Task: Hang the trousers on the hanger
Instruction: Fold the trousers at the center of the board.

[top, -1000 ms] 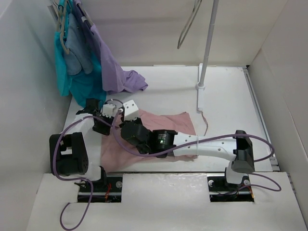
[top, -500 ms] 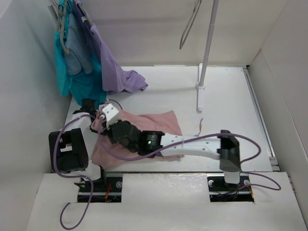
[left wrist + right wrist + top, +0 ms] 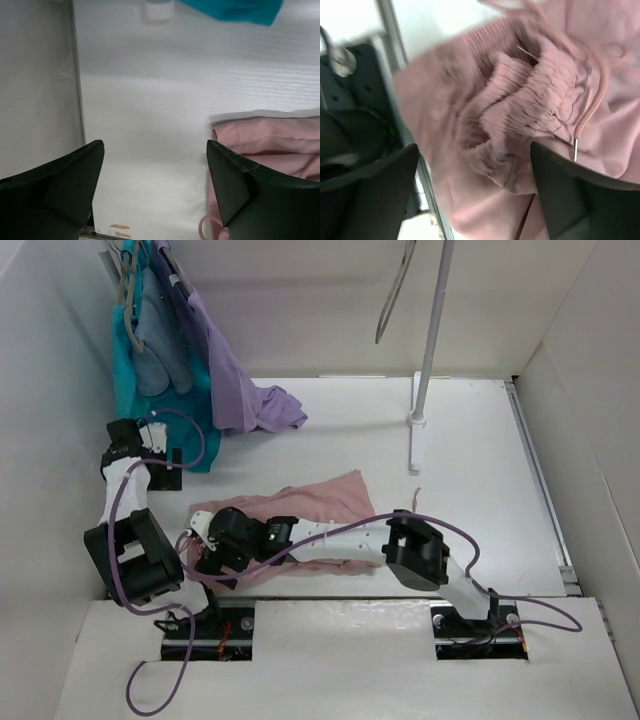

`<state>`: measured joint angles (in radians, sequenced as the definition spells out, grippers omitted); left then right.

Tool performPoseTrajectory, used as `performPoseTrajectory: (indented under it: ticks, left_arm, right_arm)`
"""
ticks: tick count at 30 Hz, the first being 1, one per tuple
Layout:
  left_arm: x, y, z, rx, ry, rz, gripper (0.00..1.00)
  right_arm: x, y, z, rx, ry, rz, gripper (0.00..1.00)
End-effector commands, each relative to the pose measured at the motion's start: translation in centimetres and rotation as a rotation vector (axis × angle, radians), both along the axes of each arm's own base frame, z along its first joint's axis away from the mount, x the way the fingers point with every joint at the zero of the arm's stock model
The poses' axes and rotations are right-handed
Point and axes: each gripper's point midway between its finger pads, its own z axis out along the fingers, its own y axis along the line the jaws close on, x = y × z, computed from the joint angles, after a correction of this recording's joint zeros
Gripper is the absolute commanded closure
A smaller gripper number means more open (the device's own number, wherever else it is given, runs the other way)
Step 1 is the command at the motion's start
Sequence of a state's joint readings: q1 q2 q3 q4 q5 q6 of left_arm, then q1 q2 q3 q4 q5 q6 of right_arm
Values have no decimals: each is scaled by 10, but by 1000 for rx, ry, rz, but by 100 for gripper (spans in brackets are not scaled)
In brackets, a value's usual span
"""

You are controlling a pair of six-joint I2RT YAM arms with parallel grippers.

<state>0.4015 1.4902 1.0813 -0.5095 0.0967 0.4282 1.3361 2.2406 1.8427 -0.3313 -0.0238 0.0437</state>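
White table [image 3: 470,440], white walls [image 3: 300,310], pink trousers [image 3: 320,502] crumpled near front, left pincer [image 3: 155,145] and right pincer [image 3: 474,150] agape

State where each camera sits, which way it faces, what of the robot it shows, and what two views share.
Top external: high behind the robot, looking down on left arm, right arm, table, trousers, hanger.
Left wrist: on the left arm, facing down at table past the open left gripper.
Right wrist: on the right arm, close over the trousers' waistband, open right gripper framing it.
Shared: all three show the trousers.
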Motion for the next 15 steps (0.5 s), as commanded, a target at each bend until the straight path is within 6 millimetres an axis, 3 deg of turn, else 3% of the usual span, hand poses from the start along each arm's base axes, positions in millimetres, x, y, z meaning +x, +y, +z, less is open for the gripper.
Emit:
performPoseTrajectory:
  ticks: [1, 3, 4, 7, 8, 9, 10, 11, 12, 13, 14, 15]
  left_arm:
    - [3, -12, 47, -18, -101, -50, 19]
    - [-4, -33, 56, -88, -106, -139, 19]
    - [-3, -53, 65, -136, -135, -222, 19]
    - [-20, -98, 54, -189, -57, -409, 17]
    - [-22, -114, 49, -204, -43, -470, 17]
    - [-34, -123, 36, -218, -2, -499, 17]
    - [-39, -130, 29, -229, 22, -517, 17]
    - [-45, -142, 22, -238, 48, -555, 17]
    - [-51, -145, 15, -234, 75, -567, 17]
    - [-57, -147, 4, -225, 105, -575, 17]
    - [-58, -148, -1, -208, 116, -565, 17]
    - [-60, -144, -13, -166, 167, -545, 17]
  right_arm:
    - [-17, 16, 63, 103, -49, 82, 0]
    - [-15, 14, 97, 155, -68, 74, 0]
    - [-16, 12, 110, 178, -61, 64, 0]
    - [-13, -2, 161, 269, -84, 12, 0]
    - [-11, -9, 168, 275, -95, -2, 0]
    - [-10, -19, 163, 257, -92, -25, 0]
    - [-12, -31, 183, 293, -77, -51, 0]
    - [-9, -40, 186, 301, -63, -73, 0]
    - [-9, -50, 185, 301, -27, -78, 0]
    - [8, -70, 160, 254, 6, -143, 0]
    - [14, -86, 176, 308, 69, -210, 0]
    - [24, -101, 169, 301, 104, -269, 0]
